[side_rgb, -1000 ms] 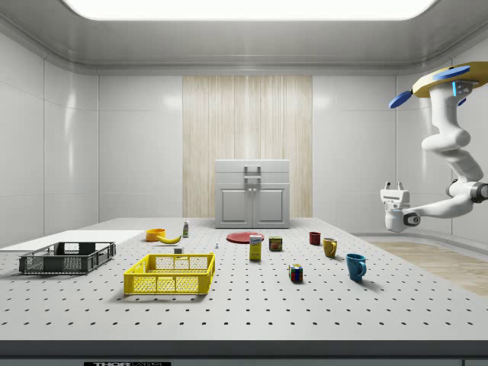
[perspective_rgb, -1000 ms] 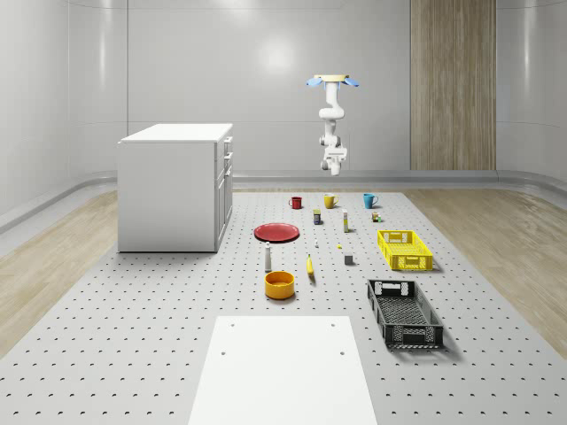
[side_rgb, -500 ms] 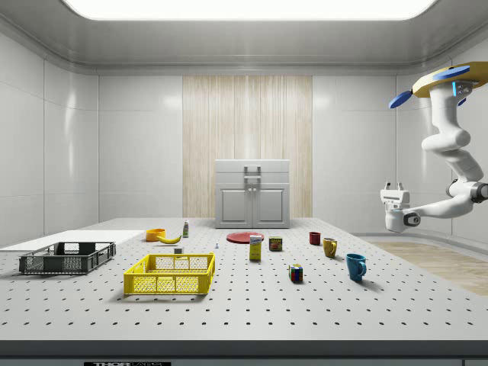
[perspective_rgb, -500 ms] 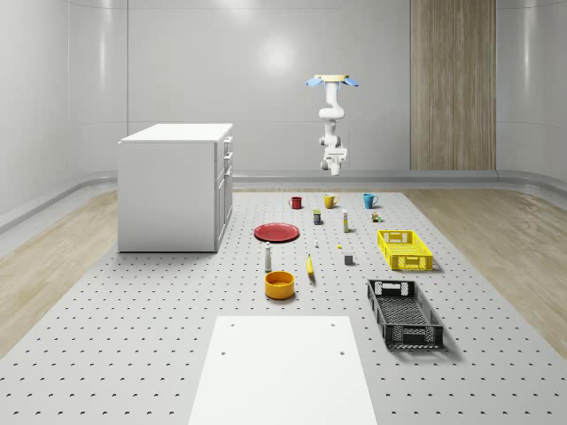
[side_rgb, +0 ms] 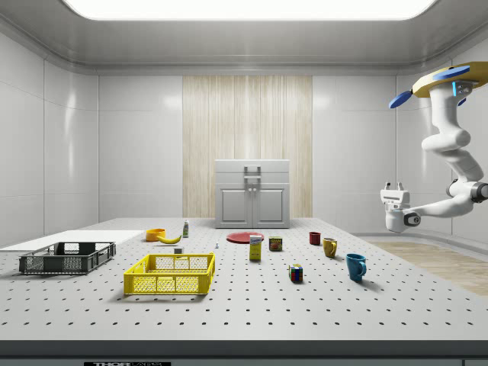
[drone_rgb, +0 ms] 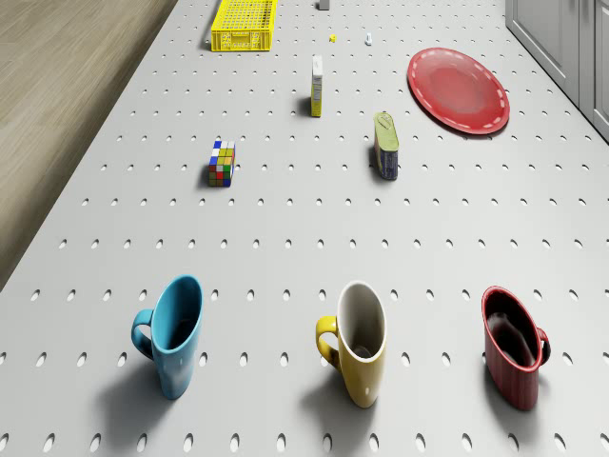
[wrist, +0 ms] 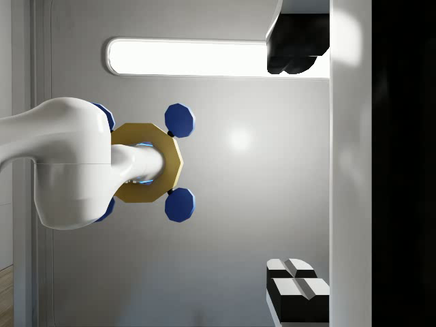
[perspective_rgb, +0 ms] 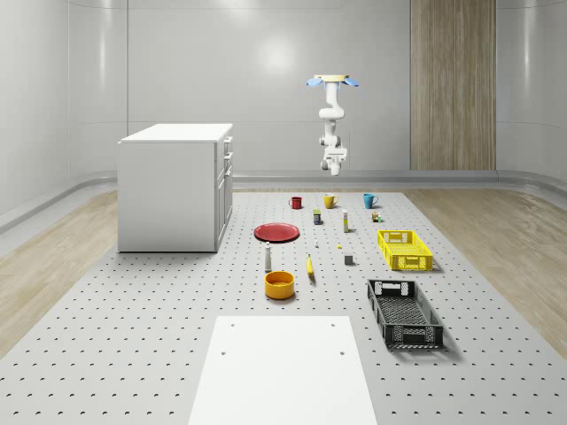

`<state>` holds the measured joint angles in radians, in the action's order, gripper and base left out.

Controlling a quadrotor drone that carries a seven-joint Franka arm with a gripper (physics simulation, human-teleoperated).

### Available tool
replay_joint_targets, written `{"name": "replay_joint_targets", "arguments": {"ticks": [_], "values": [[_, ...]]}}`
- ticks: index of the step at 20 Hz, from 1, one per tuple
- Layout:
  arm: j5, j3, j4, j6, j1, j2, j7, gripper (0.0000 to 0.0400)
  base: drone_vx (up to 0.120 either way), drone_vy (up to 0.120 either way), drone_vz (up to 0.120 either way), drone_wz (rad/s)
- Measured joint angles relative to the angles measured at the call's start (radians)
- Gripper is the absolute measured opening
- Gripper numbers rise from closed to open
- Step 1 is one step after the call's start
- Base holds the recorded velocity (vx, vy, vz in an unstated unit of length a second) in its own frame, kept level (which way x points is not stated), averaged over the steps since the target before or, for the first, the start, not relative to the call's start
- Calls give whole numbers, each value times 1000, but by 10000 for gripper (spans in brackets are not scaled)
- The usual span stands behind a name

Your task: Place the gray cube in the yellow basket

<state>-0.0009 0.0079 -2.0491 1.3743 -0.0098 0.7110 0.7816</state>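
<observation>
- Plainly, the task is not yet begun: the gray cube (perspective_rgb: 349,259) sits on the bench (perspective_rgb: 159,336), untouched, just beside the yellow basket (perspective_rgb: 405,250) on the whole-scene view's left of it.
- In the side view the same cube (side_rgb: 178,250) shows behind the basket (side_rgb: 171,274), near the banana (side_rgb: 169,239).
- The basket holds nothing that can be seen.
- The drone (perspective_rgb: 333,81) hovers high in the air at the far end of the bench, above and behind the row of three mugs, well apart from cube and basket.
- The arm hangs below the drone and bends so that the tool (side_rgb: 394,187) points upward, clear of the bench at the side view's right.
- The wrist view bears this out: it looks up at the drone's own underside and rotors (wrist: 146,163).
- The tool's fingers (wrist: 298,289) stand spread with a wide gap between them, and it carries nothing.
- The drone view looks down on the blue mug (drone_rgb: 173,334), yellow mug (drone_rgb: 357,341) and red mug (drone_rgb: 514,345), with the basket (drone_rgb: 245,24) far off beyond them.
- Everything is left: fly along the bench to the cube, turn the tool downward, grasp, lift, carry over the basket rim and release.
</observation>
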Motion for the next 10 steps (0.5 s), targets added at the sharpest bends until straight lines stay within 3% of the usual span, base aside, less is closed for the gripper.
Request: {"name": "replay_joint_targets", "arguments": {"ticks": [2,10], "values": [[-2,1,-1,2,0,1,0,400,40,0,0,0],[-19,14,-5,8,-5,5,2,400,120,0,0,0]]}}
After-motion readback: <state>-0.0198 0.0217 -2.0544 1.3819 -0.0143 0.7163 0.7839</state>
